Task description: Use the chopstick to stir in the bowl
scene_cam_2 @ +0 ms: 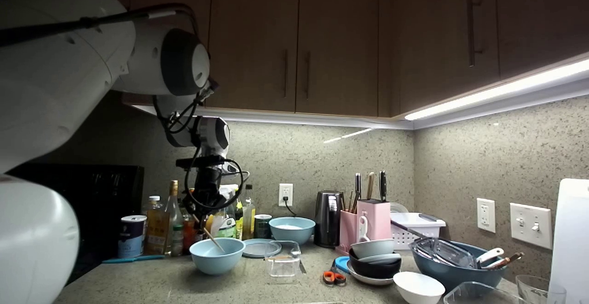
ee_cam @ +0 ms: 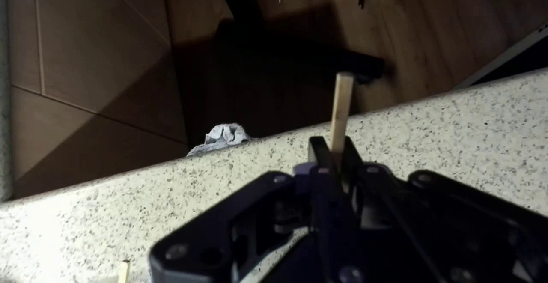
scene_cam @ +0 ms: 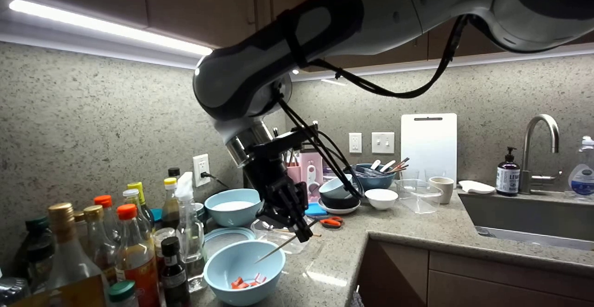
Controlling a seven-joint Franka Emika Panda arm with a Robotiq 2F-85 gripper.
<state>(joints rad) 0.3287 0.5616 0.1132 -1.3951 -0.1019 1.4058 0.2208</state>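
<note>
My fingers are pressing together on the wooden chopstick, clamping it toward its upper end, higher than the light blue bowl. The chopstick is slanting into the bowl; whether its tip is touching the inner wall, I am not making out. Chopped red-and-white pieces are lying in the bowl, seemingly apart from the tip. So thin a shaft is risking a twist between my fingers if the wall is pushing back. Nothing visible is bracing the bowl, so a hard sweep is threatening to shove it toward the spray bottle near it or the blue-rimmed lid beyond.
</note>
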